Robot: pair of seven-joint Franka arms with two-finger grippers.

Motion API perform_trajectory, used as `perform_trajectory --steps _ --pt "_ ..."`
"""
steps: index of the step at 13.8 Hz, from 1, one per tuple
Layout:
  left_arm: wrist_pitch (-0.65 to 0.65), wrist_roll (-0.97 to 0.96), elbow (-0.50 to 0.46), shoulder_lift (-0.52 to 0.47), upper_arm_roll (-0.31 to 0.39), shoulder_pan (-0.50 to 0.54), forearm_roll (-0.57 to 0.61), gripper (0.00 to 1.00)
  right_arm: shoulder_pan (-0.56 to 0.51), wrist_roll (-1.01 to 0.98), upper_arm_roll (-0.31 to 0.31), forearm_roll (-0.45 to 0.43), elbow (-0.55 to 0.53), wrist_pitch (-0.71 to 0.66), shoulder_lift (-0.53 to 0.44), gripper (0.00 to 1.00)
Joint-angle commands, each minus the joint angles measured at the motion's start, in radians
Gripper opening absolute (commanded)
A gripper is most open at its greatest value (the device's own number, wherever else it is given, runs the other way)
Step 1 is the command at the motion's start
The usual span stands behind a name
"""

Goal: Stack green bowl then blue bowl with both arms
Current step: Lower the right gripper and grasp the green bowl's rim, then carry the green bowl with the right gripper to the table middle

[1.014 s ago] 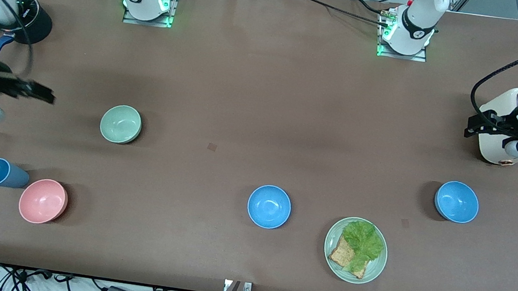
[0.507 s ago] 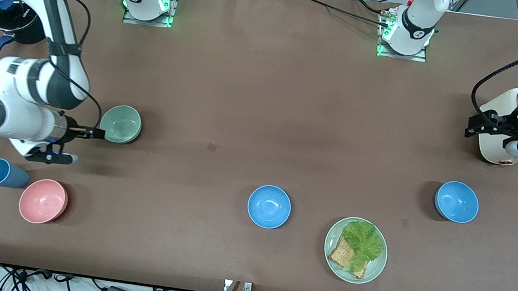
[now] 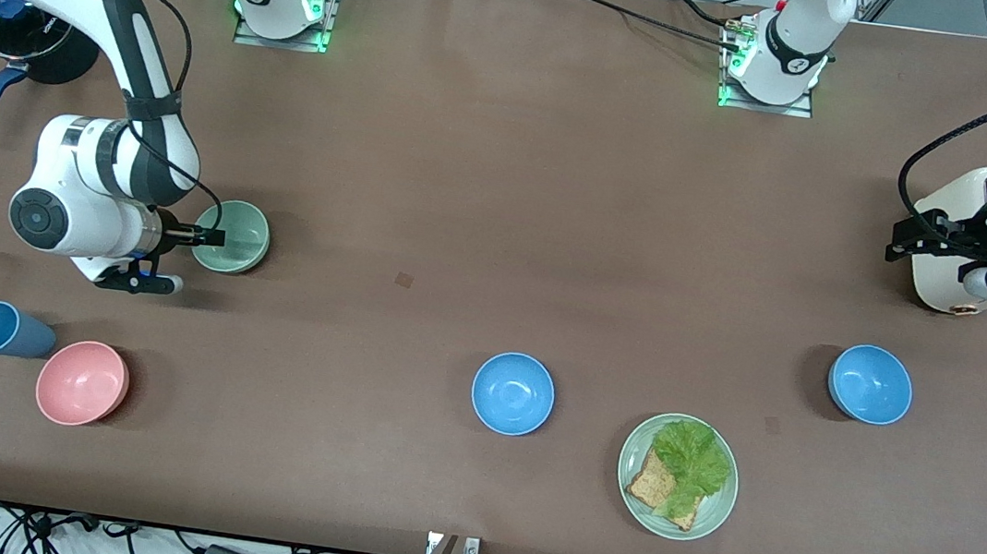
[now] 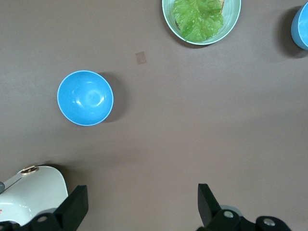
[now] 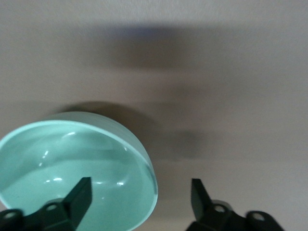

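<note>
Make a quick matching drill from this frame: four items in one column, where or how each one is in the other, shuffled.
1. green bowl
2. right gripper
3. left gripper
4. pink bowl

A. open, up beside the white appliance
B. one finger inside the bowl, one outside its rim
C. beside the blue cup
D. on the table, at the right arm's end

Pairs: 1-D, 2-B, 3-A, 4-C

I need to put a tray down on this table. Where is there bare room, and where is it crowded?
Widest bare patch: between the two arm bases, the green bowl and the middle blue bowl. Crowded toward the right arm's end: right gripper straddling the green bowl's rim, pink bowl, blue cup. The left gripper waits open near the white toaster.
</note>
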Motion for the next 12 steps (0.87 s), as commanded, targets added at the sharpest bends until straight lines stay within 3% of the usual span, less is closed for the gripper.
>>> perform_trajectory --steps 1,2,3,4,6,10,12 --pt "-0.024 0.005 0.031 0.013 -0.002 0.003 0.007 1.0 -0.011 -0.013 0.003 -0.011 -0.011 0.019 0.027 0.5" --pt "-0.024 0.005 0.031 0.013 -0.002 0.003 0.007 1.0 -0.012 -0.013 0.003 -0.011 -0.009 0.021 0.027 0.33" --pt "-0.024 0.005 0.031 0.013 -0.002 0.003 0.007 1.0 -0.011 -0.01 0.003 -0.011 -0.008 0.018 0.027 0.1" --pt "-0.025 0.005 0.031 0.013 -0.002 0.003 0.007 1.0 -0.009 -0.007 0.003 -0.007 -0.005 0.013 0.024 0.0" --pt "-0.025 0.005 0.031 0.013 -0.002 0.003 0.007 1.0 0.006 -0.007 0.006 -0.002 0.045 -0.011 0.021 0.0" --pt "-0.025 0.007 0.031 0.013 -0.002 0.005 0.007 1.0 0.133 0.0 0.008 0.019 0.219 -0.218 0.022 0.0" --pt "-0.025 0.005 0.031 0.013 -0.002 0.003 0.007 1.0 0.217 0.005 0.008 0.108 0.276 -0.253 0.027 0.0"
